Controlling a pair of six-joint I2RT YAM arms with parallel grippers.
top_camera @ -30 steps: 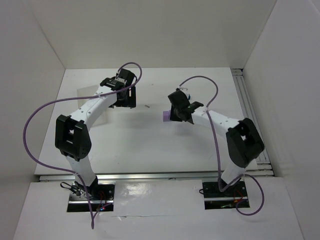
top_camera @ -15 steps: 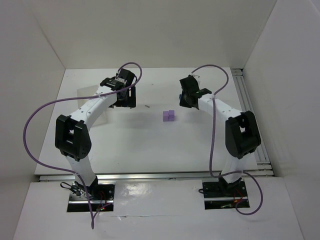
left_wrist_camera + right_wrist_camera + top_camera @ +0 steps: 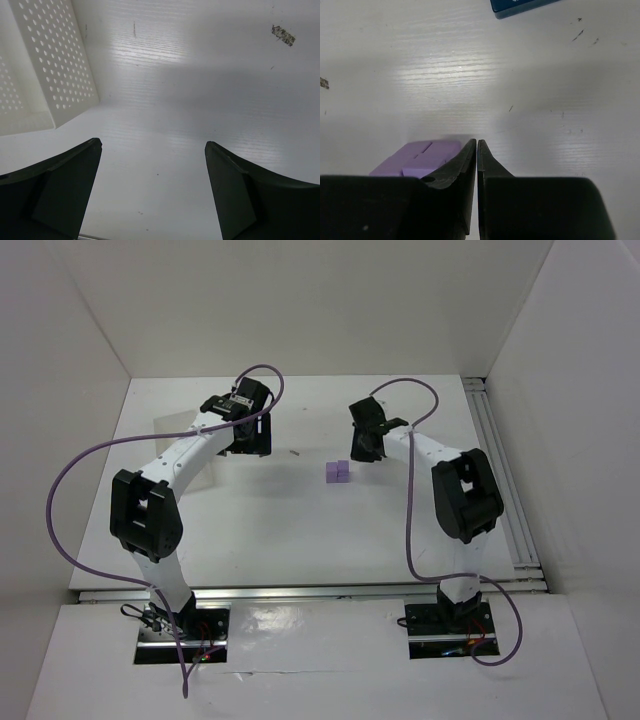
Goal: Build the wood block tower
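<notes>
Since a second ago the right arm (image 3: pixel 440 455) has swung off the light-purple blocks (image 3: pixel 338 472), which it then partly covered, and now reaches toward 1 o'clock of them; the left arm (image 3: pixel 180 455) has not shifted.

Plain white walls (image 3: pixel 300 300) box the scene on three sides. The table (image 3: pixel 300 530) is white with a fine horizontal grain, scuffed with small dark flecks, and a metal rail (image 3: pixel 500 470) runs along its 3 o'clock edge. Purple cables (image 3: pixel 60 500) loop from both arms.

At 10 o'clock of the blocks the left gripper (image 3: pixel 152 145) has its fingers spread wide, nothing between them, above bare table. A white perforated tray (image 3: pixel 55 65) lies at its 10 o'clock.

The right gripper (image 3: pixel 477 142) has its fingers pressed almost together, only a thin slit between them, and it holds nothing. In its wrist view the purple blocks lie flush against one another on the table at 8 o'clock of the tips, apart from them. The dark blue block (image 3: pixel 520 6) lies at 12 to 1 o'clock, cut off by the frame edge, well apart from the purple ones.
</notes>
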